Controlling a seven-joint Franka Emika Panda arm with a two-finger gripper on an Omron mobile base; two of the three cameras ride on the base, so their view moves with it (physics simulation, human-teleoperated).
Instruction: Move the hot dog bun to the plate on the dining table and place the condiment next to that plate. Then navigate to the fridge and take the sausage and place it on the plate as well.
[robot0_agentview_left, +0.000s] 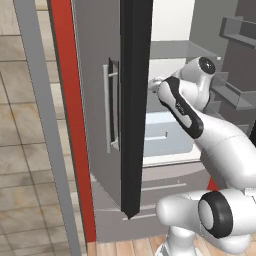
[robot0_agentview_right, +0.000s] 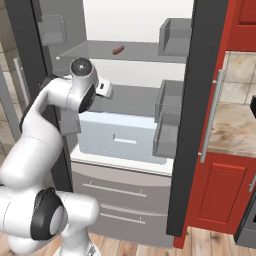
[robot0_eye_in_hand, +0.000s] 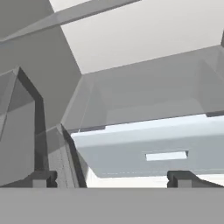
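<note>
Wide-open jaws (robot0_eye_in_hand: 111, 178) face a pale boxy drawer (robot0_eye_in_hand: 153, 151); slim sausage (robot0_agentview_right: 118, 50) on grey shelf.

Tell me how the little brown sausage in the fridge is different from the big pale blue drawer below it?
The small slim pinkish-brown sausage is tiny and rounded, while the pale blue boxy drawer is wide and flat-fronted. The sausage lies on the upper grey shelf; the drawer sits low, beneath the lower shelf. The sausage is plain, while the drawer has a pale slot handle on its front. Both are inside the open grey fridge.
</note>
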